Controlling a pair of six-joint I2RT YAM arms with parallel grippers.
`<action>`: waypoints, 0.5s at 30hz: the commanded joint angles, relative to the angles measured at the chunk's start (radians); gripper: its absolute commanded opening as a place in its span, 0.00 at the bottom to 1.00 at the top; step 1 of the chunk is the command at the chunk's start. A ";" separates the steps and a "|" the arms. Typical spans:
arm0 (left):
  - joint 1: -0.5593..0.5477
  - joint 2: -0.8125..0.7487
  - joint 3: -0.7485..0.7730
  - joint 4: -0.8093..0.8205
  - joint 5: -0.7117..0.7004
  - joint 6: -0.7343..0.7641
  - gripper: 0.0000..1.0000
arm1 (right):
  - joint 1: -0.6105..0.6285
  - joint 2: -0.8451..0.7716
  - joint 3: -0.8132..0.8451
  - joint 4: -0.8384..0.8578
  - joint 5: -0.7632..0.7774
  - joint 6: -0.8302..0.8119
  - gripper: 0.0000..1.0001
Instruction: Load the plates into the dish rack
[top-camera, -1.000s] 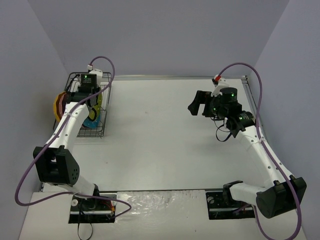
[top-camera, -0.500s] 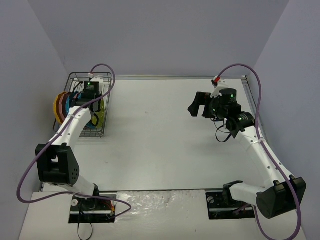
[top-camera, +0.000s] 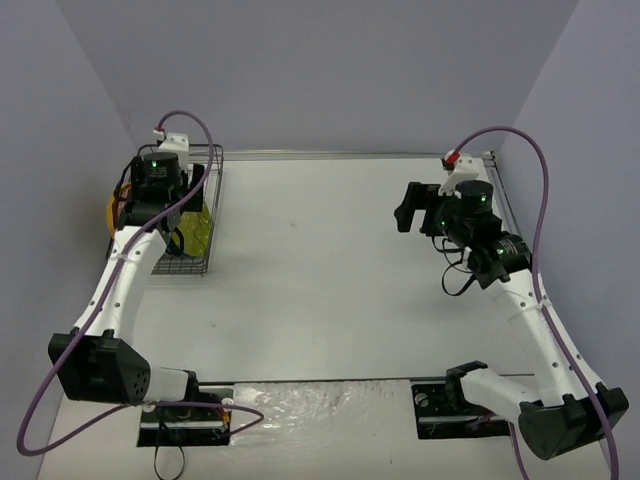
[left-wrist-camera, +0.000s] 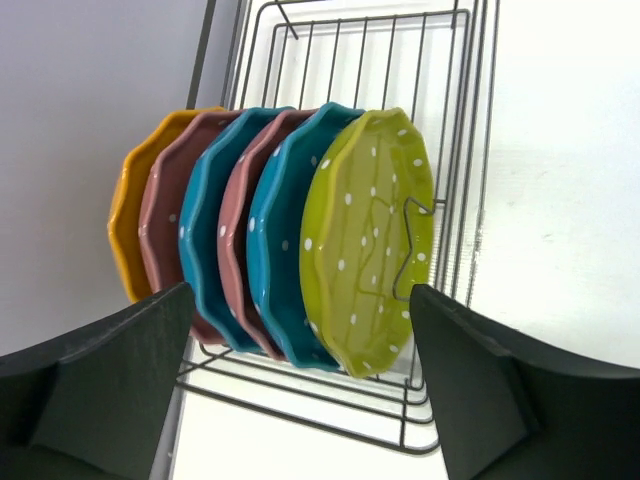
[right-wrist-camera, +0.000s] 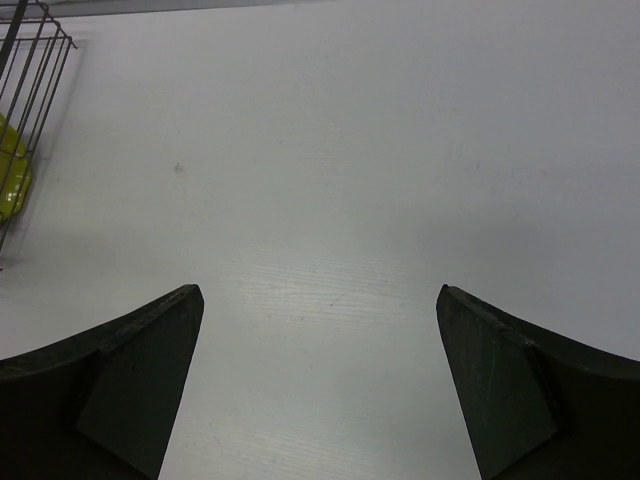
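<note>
- Six plates (left-wrist-camera: 240, 200) stand on edge in the dish rack (left-wrist-camera: 455, 70). They are packed face to face in a single row and all lean the same way.
- Order in my left wrist view, from the wall side inward: orange-yellow plate (left-wrist-camera: 125, 230), pink plate (left-wrist-camera: 162, 235), teal plate (left-wrist-camera: 203, 225), second pink plate (left-wrist-camera: 238, 215), second teal plate (left-wrist-camera: 285, 230), olive-yellow plate (left-wrist-camera: 365, 235).
- Every plate has a scalloped rim and small white dots.
- Only the olive-yellow plate shows its full face. One bent wire of the rack shows against that face, towards its right edge.
- Rack position: far left corner of the bench (top-camera: 320, 260), just beside the left wall (top-camera: 60, 150).
- From overhead the left arm hides most of the row. I can make out only an orange rim on the wall side and a patch of yellow-green on the inner side.
- Left hand (left-wrist-camera: 300, 295): over the rack, looking down on the row. Its jaws stand wide apart, with one of the fingers (left-wrist-camera: 110, 375) at each lower corner of my view. I see no contact with any plate and nothing is gripped.
- Right hand (right-wrist-camera: 318, 290): well apart from the rack, over the right side of the bench, raised above bare surface and facing left. Its jaws are spread to their widest and hold nothing.
- The right wrist view catches one corner of the rack and a sliver of the olive-yellow plate at its left edge.
</note>
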 joint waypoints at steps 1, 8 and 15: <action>-0.023 -0.102 0.207 -0.105 0.021 -0.097 0.90 | -0.007 -0.087 0.099 -0.014 0.134 -0.073 1.00; -0.040 -0.292 0.371 -0.329 0.090 -0.171 0.97 | -0.007 -0.219 0.218 -0.085 0.299 -0.126 1.00; -0.055 -0.593 0.262 -0.441 0.032 -0.173 0.97 | 0.000 -0.350 0.254 -0.130 0.333 -0.177 1.00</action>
